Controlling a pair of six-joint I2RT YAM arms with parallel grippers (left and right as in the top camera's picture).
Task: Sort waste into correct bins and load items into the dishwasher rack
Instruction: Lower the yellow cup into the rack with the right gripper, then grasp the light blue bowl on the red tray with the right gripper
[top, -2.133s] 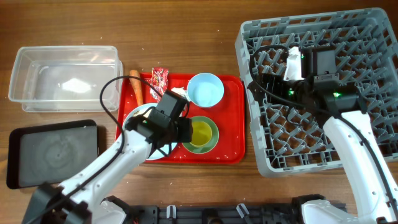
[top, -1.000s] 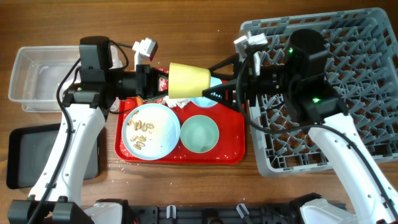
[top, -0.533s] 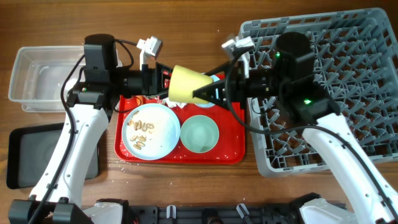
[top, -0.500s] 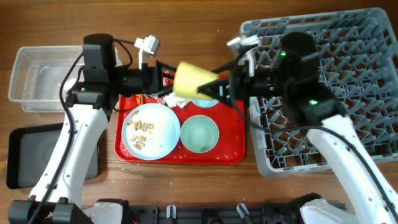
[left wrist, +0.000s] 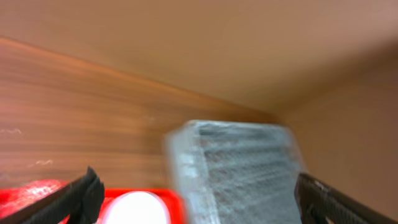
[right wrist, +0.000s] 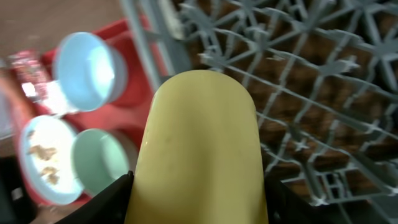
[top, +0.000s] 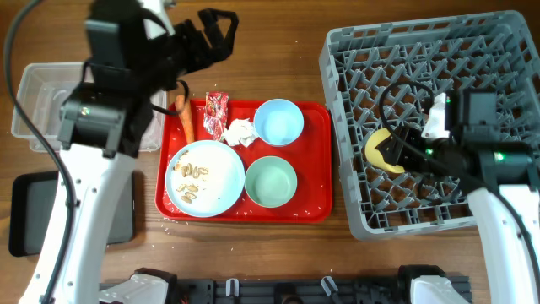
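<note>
Item: yellow cup (top: 377, 150). Pinched in my right pincer (top: 393, 152), tilted, low over left part of dishwasher rack (top: 472, 51).
Risk: rim snags divider lattice, cup twists out of grip; released tilted, likely rolls instead of seating.
Left pincer (top: 211, 24): spread, empty, well apart.

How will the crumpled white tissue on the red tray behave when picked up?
The crumpled white tissue looks soft and wrinkled, so it will likely squash and hang limp. It seems light, so a nudge may shift it. It appears to touch the red snack wrapper, which might drag along.
</note>
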